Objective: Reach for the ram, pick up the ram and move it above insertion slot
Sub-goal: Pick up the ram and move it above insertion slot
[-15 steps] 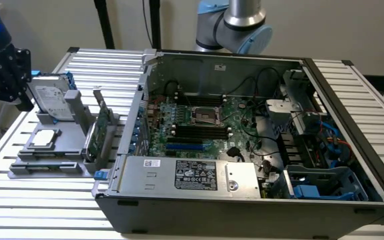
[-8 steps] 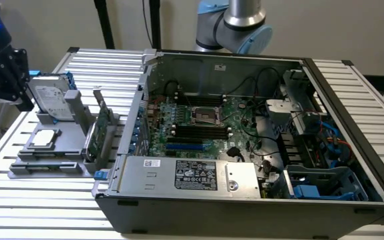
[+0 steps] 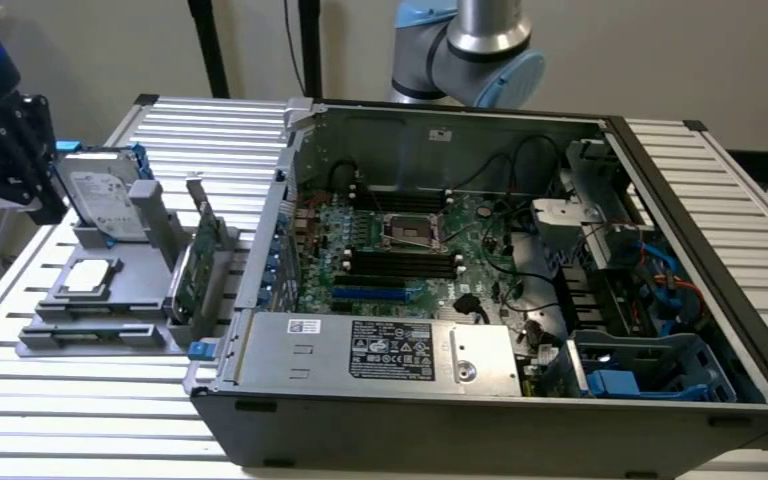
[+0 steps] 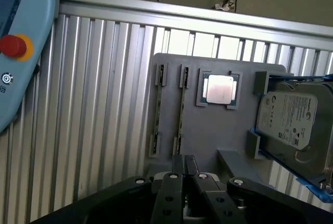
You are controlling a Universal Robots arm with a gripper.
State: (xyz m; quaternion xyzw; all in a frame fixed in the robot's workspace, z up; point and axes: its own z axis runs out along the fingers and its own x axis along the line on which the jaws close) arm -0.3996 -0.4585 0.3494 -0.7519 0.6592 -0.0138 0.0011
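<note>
Entry: black two-finger gripper (image 4: 183, 160), fingers together, near grey slotted fixture tray (image 4: 218, 130); I'd part them, then straddle the thin edge-on ram stick (image 4: 180, 110) squarely.

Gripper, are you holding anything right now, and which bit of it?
Nothing. The gripper hangs over the grey holder with its fingers together and nothing between them.

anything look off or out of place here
Nothing stands out. The hard drive sits in its bracket on the grey tray, the processor lies square in its pocket, and the open computer case stands flat on the slatted table.
</note>
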